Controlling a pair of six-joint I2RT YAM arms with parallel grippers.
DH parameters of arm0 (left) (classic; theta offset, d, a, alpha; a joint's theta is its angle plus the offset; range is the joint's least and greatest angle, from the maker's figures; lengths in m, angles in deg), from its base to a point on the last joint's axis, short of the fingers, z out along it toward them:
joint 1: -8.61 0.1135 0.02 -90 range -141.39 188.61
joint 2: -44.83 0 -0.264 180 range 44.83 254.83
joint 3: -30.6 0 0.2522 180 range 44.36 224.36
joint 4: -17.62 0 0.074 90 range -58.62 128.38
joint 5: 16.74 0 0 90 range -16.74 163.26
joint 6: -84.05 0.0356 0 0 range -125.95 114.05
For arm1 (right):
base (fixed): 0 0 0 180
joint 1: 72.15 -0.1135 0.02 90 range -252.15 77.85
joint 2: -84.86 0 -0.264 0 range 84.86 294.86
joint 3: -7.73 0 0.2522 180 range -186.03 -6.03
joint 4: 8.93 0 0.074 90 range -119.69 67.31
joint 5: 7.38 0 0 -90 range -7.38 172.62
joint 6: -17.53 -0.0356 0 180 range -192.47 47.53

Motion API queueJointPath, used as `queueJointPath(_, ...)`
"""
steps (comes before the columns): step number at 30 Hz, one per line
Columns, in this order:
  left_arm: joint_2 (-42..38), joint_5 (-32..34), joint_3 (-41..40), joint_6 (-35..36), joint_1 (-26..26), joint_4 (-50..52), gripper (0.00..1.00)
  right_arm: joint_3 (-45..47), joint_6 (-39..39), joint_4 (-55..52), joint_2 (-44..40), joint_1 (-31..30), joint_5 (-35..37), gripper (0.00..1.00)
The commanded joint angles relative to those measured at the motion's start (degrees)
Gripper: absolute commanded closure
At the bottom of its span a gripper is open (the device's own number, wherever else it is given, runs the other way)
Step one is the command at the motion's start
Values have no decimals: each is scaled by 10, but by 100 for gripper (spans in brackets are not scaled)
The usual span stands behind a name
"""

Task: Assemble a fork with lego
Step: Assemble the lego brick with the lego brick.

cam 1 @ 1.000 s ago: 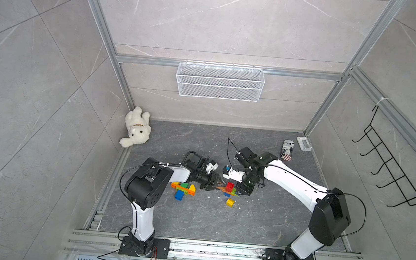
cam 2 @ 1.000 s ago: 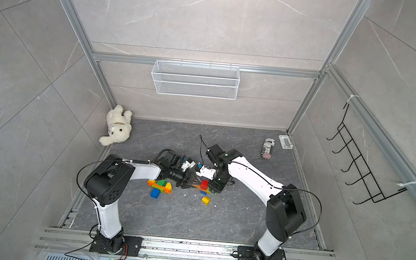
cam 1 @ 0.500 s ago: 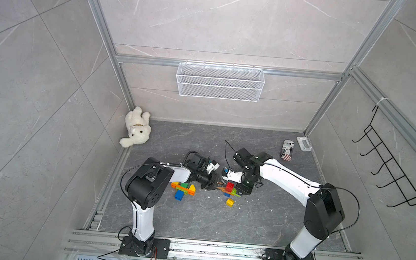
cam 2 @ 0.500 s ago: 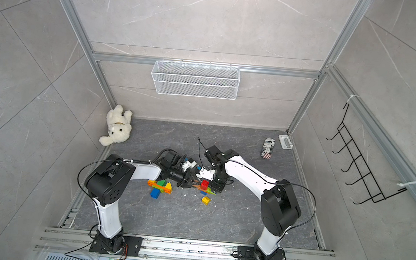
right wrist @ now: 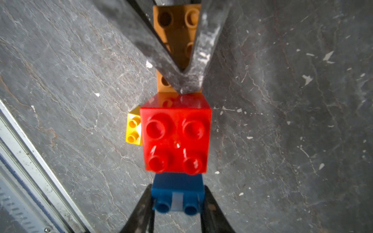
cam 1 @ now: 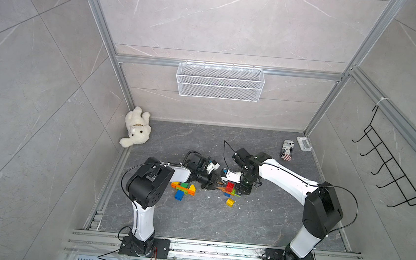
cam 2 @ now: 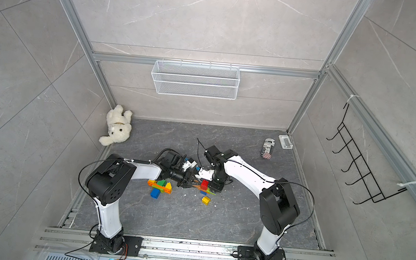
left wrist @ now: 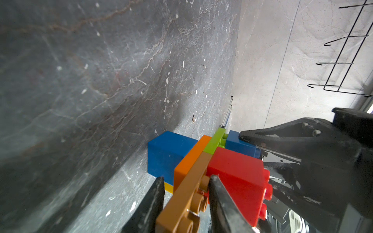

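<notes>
2 sets of lego (cam 1: pixel 229 186) sit near the middle of the dark worktop (cam 1: pixel 258 217). In the one being worked on, 3 thin plates, a brown plate (left wrist: pixel 187 193), an orange plate (left wrist: pixel 191 157) and a lime plate (left wrist: pixel 216 139), are stuck together in a long strip. A red brick (right wrist: pixel 175 139) and a small blue brick (right wrist: pixel 177 193) sit on its knobby side, and a bigger blue brick (left wrist: pixel 167 153) sits on the other side, next to the worktop. The left fingers (left wrist: pixel 220 203) are closing around the end of the brown plate, 1 to each flat face. The right fingers (right wrist: pixel 142 211) pinch the small blue brick from 2 sides. A loose yellow brick (cam 1: pixel 230 202) lies just beside the strip. The other set (cam 1: pixel 183 188), of orange, green, yellow and blue bricks, lies by the left arm (cam 1: pixel 180 174).

Since 1 second ago no brick has changed place that I can see. The right arm's big black elbow (cam 1: pixel 323 210) has leaned a little toward the middle.

The bricks are smooth, shiny plastic. The red brick is square with 4 round knobs on top. The small blue brick shows 2 knobs. The plates are flat and thin. The worktop looks like grey stone with pale veins and white flecks. The fingers are black, pointed and scuffed.
</notes>
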Motion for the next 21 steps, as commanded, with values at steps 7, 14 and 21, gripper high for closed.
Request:
queueJointPath(7, 27, 36, -23, 11, 5, 54, 64, 52, 14, 12, -3, 2, 23, 78)
queueJointPath(14, 29, 36, -27, 10, 8, 48, 66, 41, 4, 8, 19, 1, 32, 79)
queueJointPath(21, 29, 38, -45, 10, 14, 44, 68, 75, -15, 41, 40, 7, 28, 79)
